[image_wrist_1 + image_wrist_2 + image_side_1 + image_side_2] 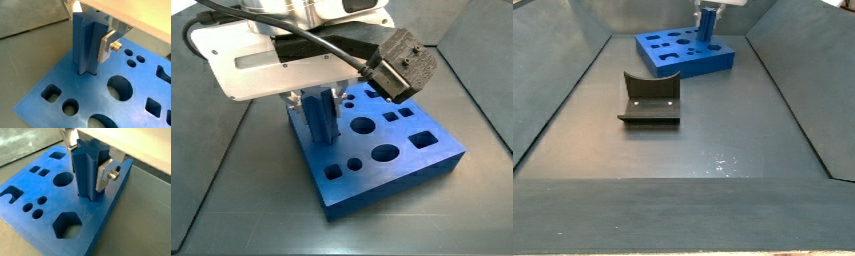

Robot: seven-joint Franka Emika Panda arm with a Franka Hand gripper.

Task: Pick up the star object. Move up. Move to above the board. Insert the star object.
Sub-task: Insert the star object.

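Note:
The star object, a tall slim blue peg, stands upright with its lower end in the star hole of the board. It also shows in a wrist view and in both side views. The gripper is shut on the star object, one silver finger flat against its side, the opposite finger mostly hidden behind it. The board is a thick blue block with several shaped holes, also seen in both side views. The gripper shows above it.
The dark fixture stands on the grey floor in front of the board, well apart from it. Sloped grey walls bound the floor on both sides. The arm's white housing and black camera hang over the board.

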